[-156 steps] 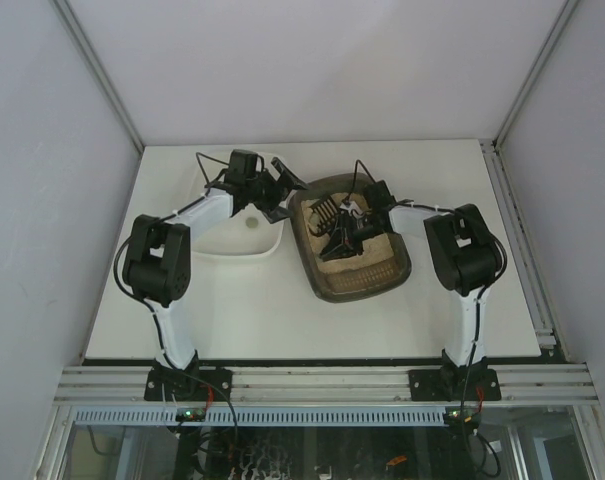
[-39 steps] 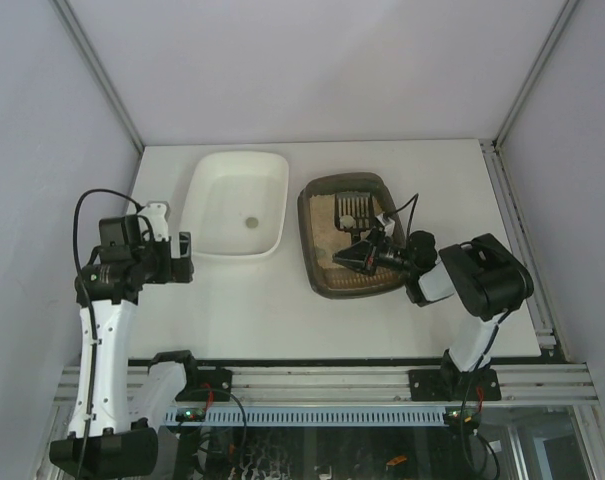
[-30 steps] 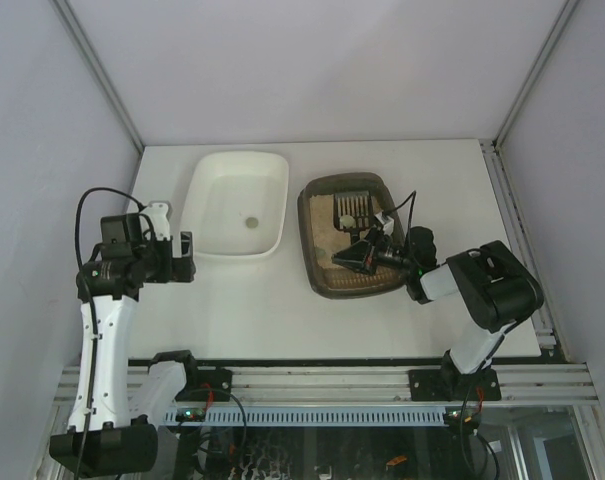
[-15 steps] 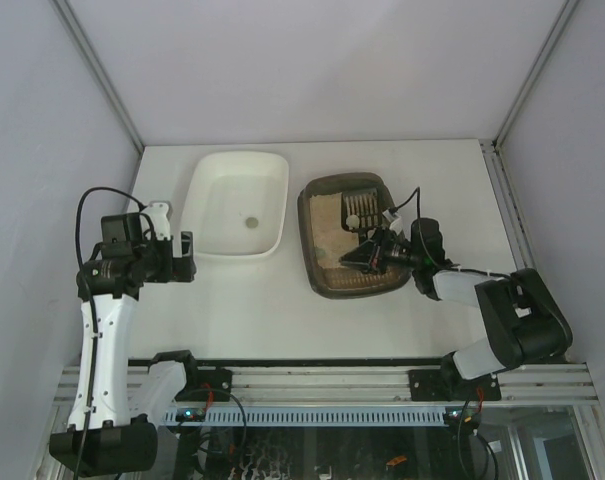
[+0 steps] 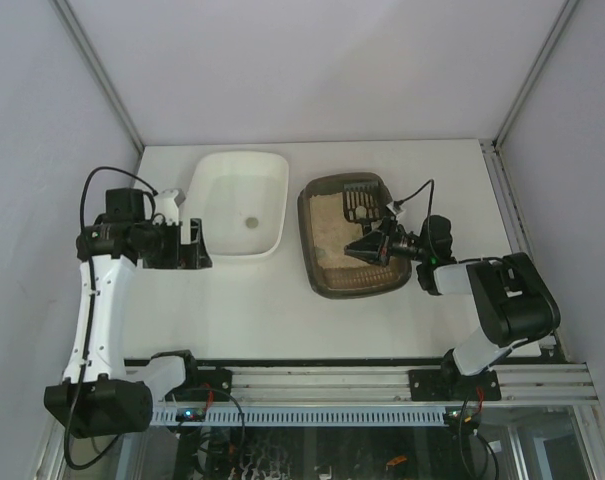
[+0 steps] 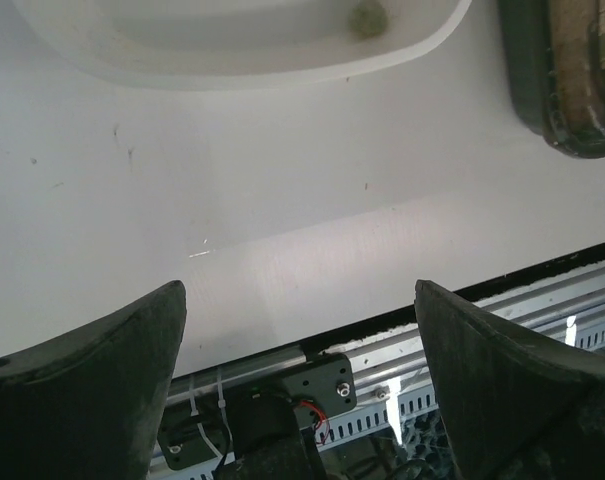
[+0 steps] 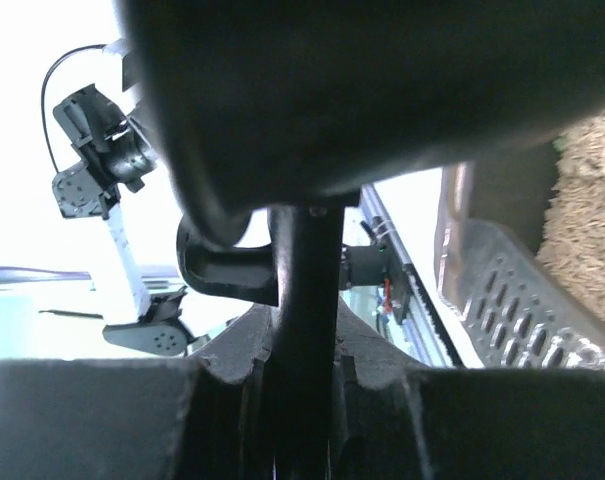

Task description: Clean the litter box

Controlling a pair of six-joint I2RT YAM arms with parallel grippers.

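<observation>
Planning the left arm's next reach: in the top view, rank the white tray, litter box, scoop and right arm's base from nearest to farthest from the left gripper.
1. The white tray, just right of the left gripper.
2. The litter box, further right.
3. The scoop, in the box's far end.
4. The right arm's base, at the near edge, far right.

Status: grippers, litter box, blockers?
Left gripper open, empty, near white tray. Right gripper shut on scoop, head at far end of litter box. No blockers seen.

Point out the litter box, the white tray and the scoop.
litter box (image 5: 354, 290): top external view, near rim.
white tray (image 5: 227, 200): top external view, bare floor.
scoop (image 5: 359, 202): top external view, slotted head.
</observation>
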